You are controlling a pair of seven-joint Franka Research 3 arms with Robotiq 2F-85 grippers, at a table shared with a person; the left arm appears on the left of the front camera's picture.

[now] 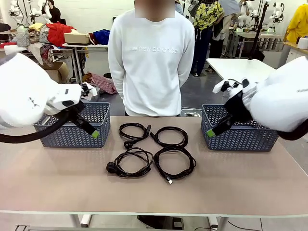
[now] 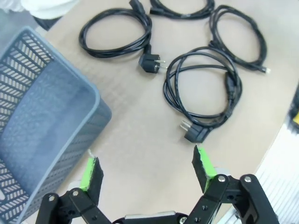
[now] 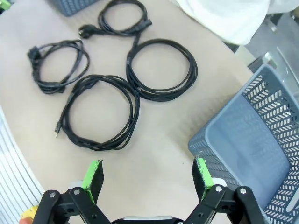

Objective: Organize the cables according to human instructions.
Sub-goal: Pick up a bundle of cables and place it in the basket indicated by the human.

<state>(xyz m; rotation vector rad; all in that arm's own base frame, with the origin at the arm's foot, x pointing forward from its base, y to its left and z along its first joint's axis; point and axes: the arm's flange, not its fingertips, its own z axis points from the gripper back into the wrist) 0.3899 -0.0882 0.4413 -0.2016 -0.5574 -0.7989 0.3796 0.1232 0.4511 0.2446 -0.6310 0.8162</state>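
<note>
Four coiled cables on a table, between two baskets

We list the cables point(image 1: 153, 155) as a two-by-two cluster at the middle of the table point(image 1: 57, 187). The left pair ends in chunky plugs. From the cluster, one grey basket point(image 1: 72, 137) sits at 9 o'clock, a second basket point(image 1: 240, 138) at 3 o'clock, and a person point(image 1: 150, 62) stands at 12 o'clock. The left gripper point(image 2: 147, 170) and right gripper point(image 3: 147, 175) are both released, jaws spread and grasping nothing, above bare tabletop beside the baskets.

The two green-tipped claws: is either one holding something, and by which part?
Nothing is held. The left gripper and the right gripper both stand open above the table, and all four cables lie loose on it, untouched.
</note>
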